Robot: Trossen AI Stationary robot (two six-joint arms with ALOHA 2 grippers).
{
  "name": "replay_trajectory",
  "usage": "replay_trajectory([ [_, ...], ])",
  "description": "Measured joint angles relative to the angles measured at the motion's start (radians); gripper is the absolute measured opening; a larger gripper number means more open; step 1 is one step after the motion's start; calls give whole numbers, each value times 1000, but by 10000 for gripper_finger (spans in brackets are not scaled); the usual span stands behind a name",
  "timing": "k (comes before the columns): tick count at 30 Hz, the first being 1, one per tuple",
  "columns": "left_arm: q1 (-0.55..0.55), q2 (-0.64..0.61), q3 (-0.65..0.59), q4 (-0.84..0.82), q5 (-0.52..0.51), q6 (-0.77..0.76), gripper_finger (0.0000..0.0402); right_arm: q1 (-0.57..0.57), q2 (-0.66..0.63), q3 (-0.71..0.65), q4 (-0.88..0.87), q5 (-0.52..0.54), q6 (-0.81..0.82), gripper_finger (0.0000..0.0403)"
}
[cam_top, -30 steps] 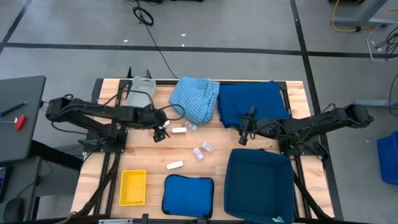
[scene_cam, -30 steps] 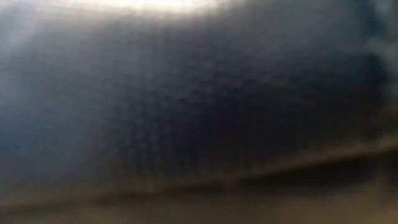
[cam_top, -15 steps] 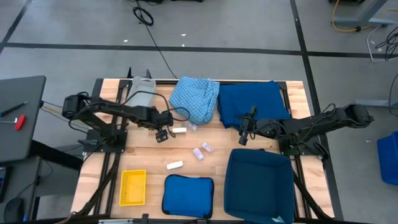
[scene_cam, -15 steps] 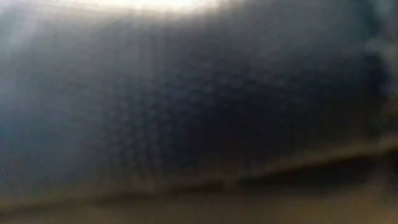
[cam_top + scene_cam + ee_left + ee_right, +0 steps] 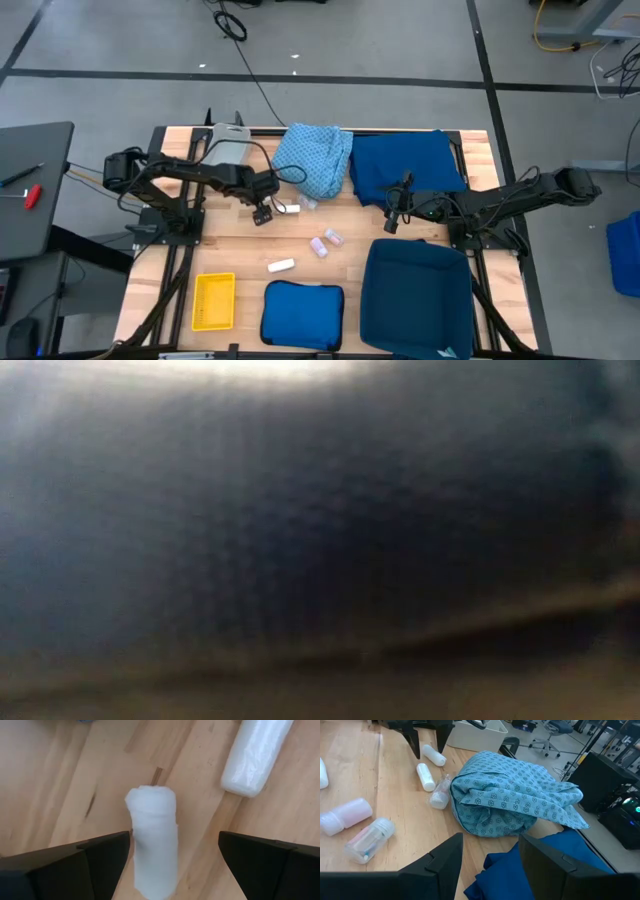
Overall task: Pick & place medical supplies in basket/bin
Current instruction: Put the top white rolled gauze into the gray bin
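A: Supplies were mostly loose on the table (image 5: 230, 250) mid-section. Which one was the left gripper (image 5: 263, 213) after?

B: The small white roll (image 5: 152, 840). It lay on bare wood btwn the open fingers (image 5: 65, 870), which stood wide apart w/ nothing in them. A second white packet (image 5: 255, 755) lay just beside it, not touching.

A: How would it handle?

B: Prob. very light and soft, gauze-like, fuzzy edges. It'd squash a bit, so a gentle pinch across the middle of its length looked best. The plastic-wrapped packet seemed slicker and might slip.

A: Right side?

B: The right gripper (image 5: 487, 865) waited near the dark blue cloth (image 5: 405, 165), fingers parted, empty. Left of that cloth sat the light blue patterned cloth (image 5: 512, 792), bunched and floppy; grab a fold, not an edge. Pink tubes (image 5: 357, 827) lay near the middle of the table.

A: Where would things go?

B: Yellow basket (image 5: 213, 301) near left, big blue bin (image 5: 418, 295) near right, grey tray (image 5: 226, 146) far left. No supplies showed in basket or bin.
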Motion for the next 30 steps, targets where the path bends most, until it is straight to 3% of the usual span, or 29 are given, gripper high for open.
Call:
replay_trajectory([
  [14, 37, 4, 0, -2, 48, 2, 290, 0, 0, 0, 1, 0, 0, 201],
  [30, 39, 4, 0, -2, 40, -18, 155, 0, 0, 0, 2, 1, 0, 201],
])
